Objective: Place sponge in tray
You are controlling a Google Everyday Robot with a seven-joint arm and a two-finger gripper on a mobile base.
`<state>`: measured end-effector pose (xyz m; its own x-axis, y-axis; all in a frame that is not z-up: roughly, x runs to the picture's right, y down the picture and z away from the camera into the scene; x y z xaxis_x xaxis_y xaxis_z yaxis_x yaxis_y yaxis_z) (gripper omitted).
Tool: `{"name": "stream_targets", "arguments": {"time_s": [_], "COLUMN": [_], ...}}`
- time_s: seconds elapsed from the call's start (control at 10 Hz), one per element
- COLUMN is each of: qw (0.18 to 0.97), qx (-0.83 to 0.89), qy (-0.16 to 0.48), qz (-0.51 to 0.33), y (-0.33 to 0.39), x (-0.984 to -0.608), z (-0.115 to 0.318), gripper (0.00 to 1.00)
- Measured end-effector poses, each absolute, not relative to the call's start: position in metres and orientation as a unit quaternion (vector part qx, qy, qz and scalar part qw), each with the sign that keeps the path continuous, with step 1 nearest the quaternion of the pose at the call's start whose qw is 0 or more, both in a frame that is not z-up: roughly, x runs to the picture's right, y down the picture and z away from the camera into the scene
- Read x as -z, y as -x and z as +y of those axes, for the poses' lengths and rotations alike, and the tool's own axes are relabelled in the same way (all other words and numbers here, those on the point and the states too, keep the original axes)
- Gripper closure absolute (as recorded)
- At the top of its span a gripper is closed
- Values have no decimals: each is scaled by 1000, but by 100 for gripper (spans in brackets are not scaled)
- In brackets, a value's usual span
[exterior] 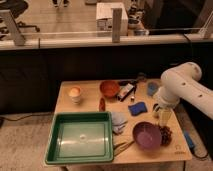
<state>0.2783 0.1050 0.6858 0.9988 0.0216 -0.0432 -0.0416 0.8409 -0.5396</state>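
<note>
Along the near edge of the wooden table (pixel 90 106), the green tray (pixel 56 138) fills the near-left corner, and nothing sizeable can be made out in its well. Just to its right, close to the near edge, lie a couple of pale, thin items (pixel 122 146) too small to identify. Beside them, towards the near-right corner, stands a purple bowl (pixel 146 135), with a dark red cluster like grapes (pixel 165 133) touching or almost touching its right side. A grey-blue cloth (pixel 119 122) lies crumpled against the tray's far-right corner. Further in, near the middle of the table and towards the right edge, the blue sponge (pixel 137 108) lies flat on the wood, outside the tray and apart from it. The gripper (pixel 163 114) hangs just to the right of the sponge, by the right edge, on the white arm (pixel 182 86) that comes in from the right. Whether it is spread or closed I cannot tell. A small red item (pixel 102 104) lies between the tray and the far edge. Along the far edge, from left to right, stand a white cup (pixel 75 94), an orange bowl (pixel 109 89), a black-and-white object (pixel 126 92) and a blue cup (pixel 152 88).
</note>
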Motion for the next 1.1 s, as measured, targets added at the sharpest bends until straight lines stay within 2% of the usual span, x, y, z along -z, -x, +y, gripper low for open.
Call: {"name": "stream_targets", "arguments": {"time_s": [1.1], "qw": [959], "qx": [-17], "qy": [282], "qz": [17], "y": [-278], "x": [-687], "z": [106], "gripper": [20]}}
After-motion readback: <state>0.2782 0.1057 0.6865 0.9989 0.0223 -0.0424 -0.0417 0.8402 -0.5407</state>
